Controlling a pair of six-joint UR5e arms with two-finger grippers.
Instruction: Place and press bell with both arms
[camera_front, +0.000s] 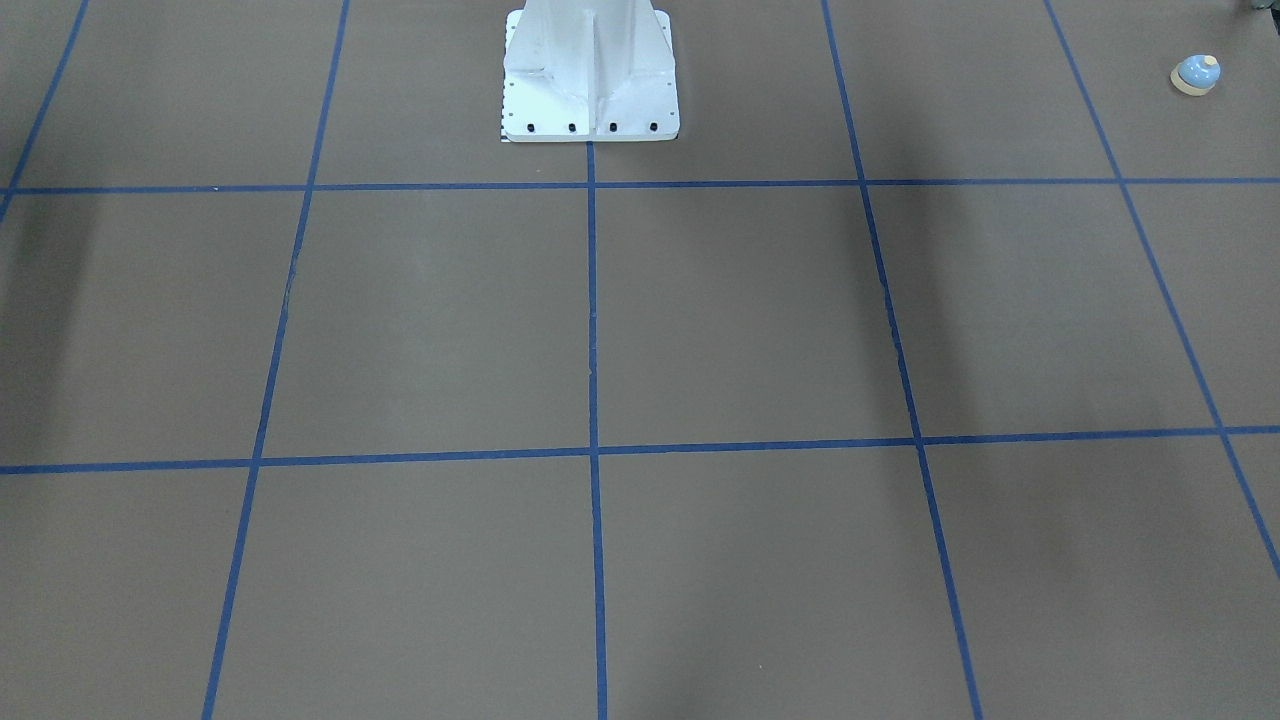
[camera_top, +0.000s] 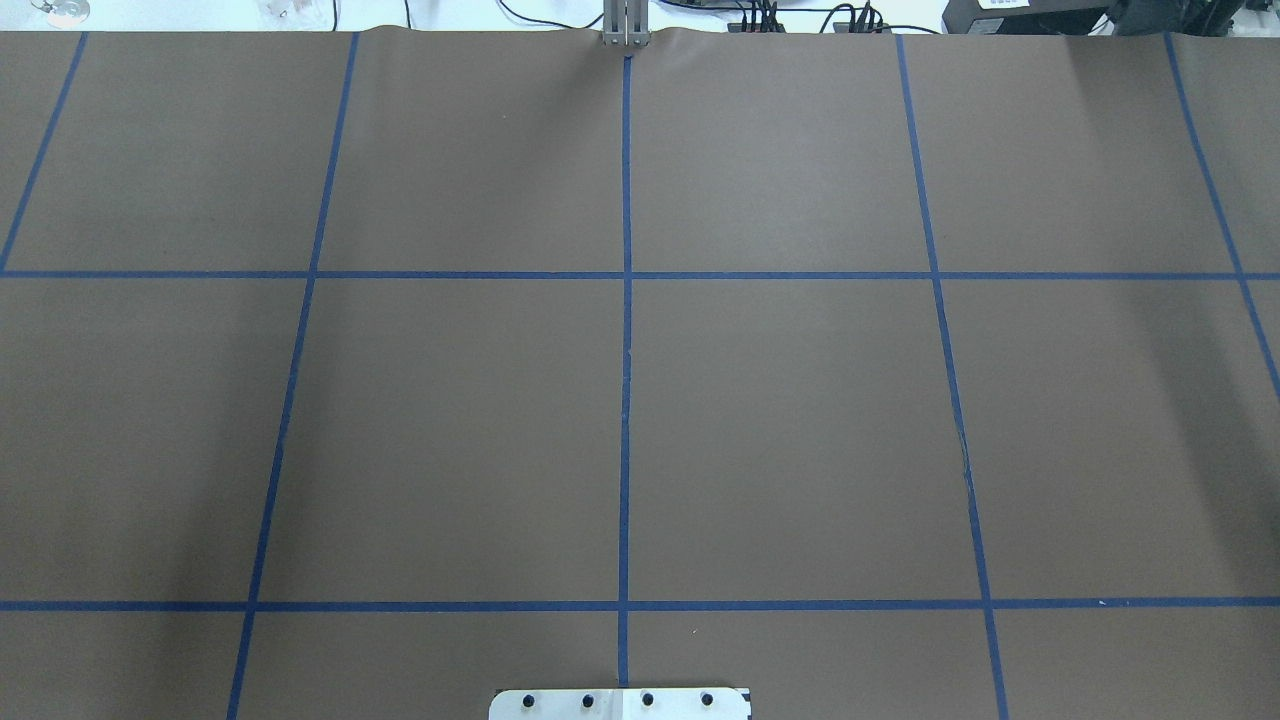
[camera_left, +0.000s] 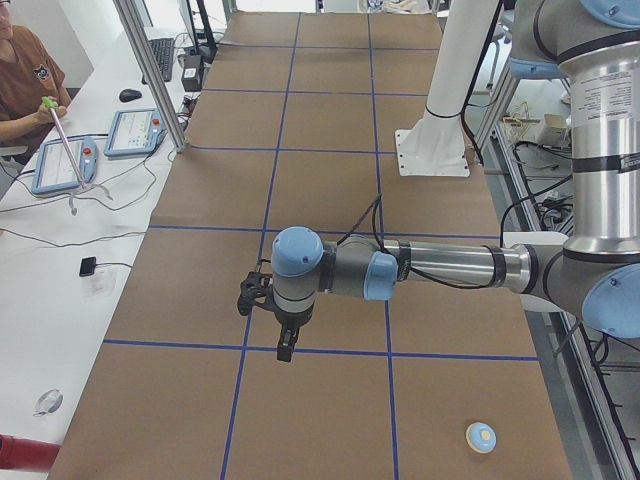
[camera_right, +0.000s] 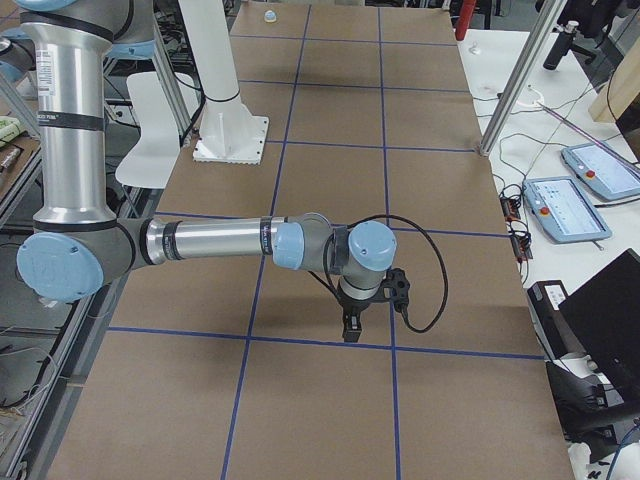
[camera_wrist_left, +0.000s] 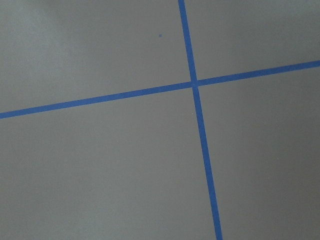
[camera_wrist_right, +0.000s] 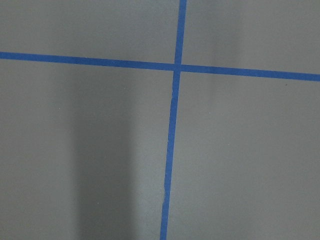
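Exterior left: bell (camera_left: 481, 437) sitting untouched on bench (camera_left: 330, 120); left end effector (camera_left: 284, 350), right end effector (camera_right: 351, 330) hovering elsewhere, cannot tell if open or closed; everything remaining.

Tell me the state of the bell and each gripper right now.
bell: upright on the table, nothing touching it.
left gripper: points down above the table, away from the bell; open or shut, cannot tell.
right gripper: points down above the table; open or shut, cannot tell.

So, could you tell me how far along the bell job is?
Nothing looks done: the bell sits untouched near the mat edge on the robot's left. Nothing is in hand: left gripper and right gripper hang mid-mat, away from the bell. Grasping, placing and pressing remain.
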